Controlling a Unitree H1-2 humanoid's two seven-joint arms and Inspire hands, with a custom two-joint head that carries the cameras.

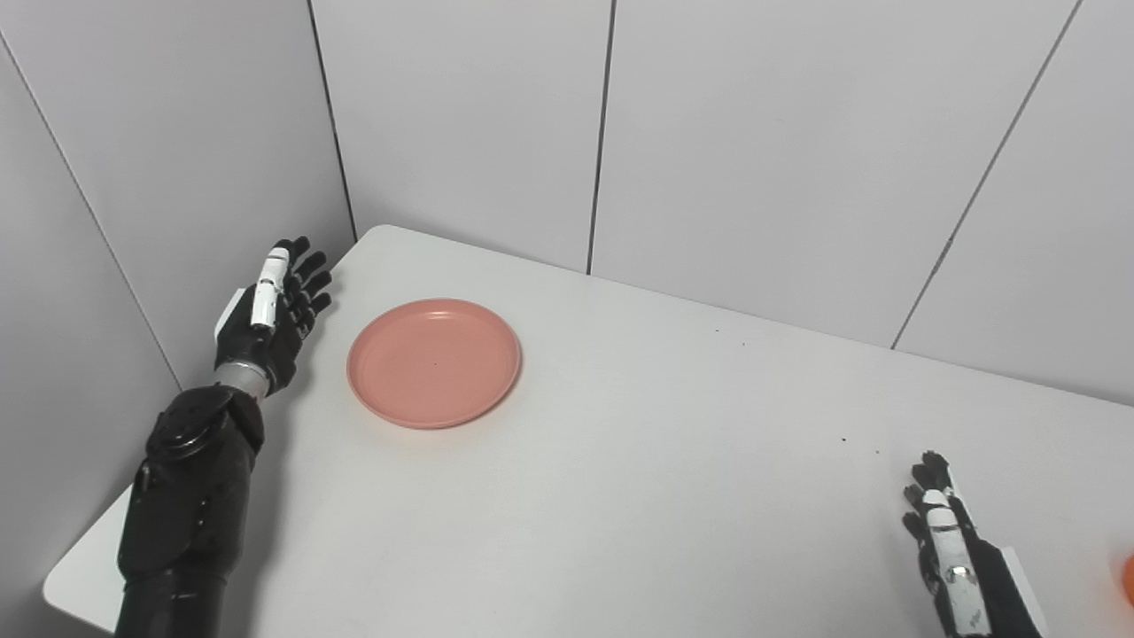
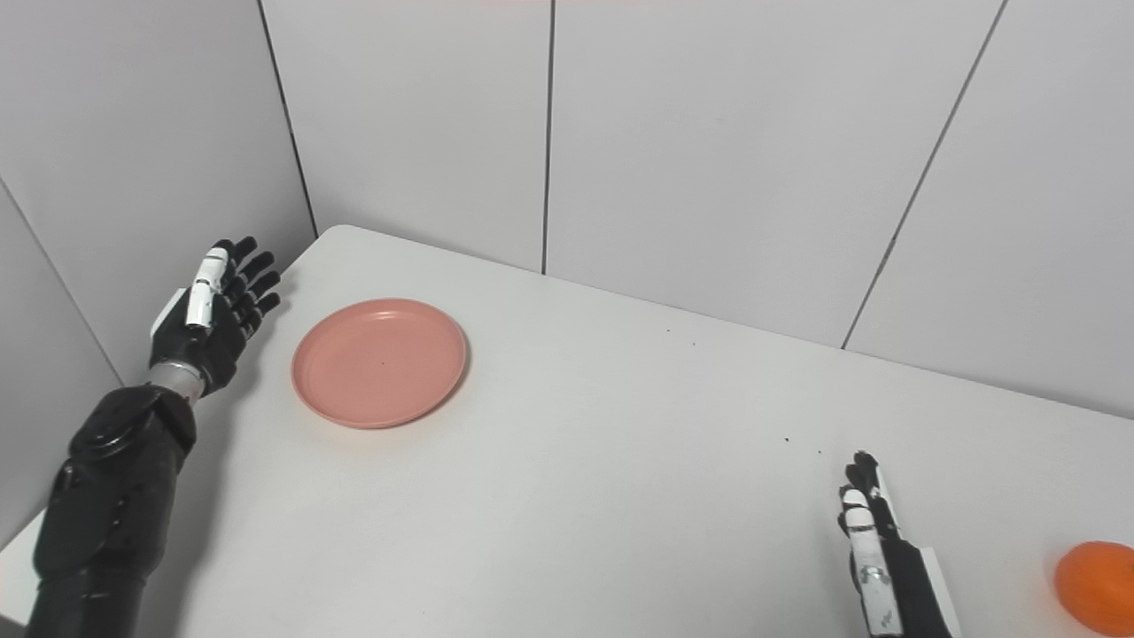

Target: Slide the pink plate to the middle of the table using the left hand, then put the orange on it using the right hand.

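Left hand (image 1: 270, 310) raised at the worktop (image 1: 673, 461) edge, fingers spread, holding nothing. Plate (image 1: 433, 361) lies flat just to its right, not touching. Right hand (image 2: 877, 554) low, fingers extended, empty. Orange (image 2: 1096, 587) sits on the worktop to that hand's right, apart from it.

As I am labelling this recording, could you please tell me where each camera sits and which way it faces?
Left eye view: on the head, looking down at the white table; shows left hand, right hand, a sliver of the orange.
Right eye view: beside it, slightly rightward, same downward gaze; both hands, most of the orange.
Shared: pink plate, both hands open, grey wall panels.
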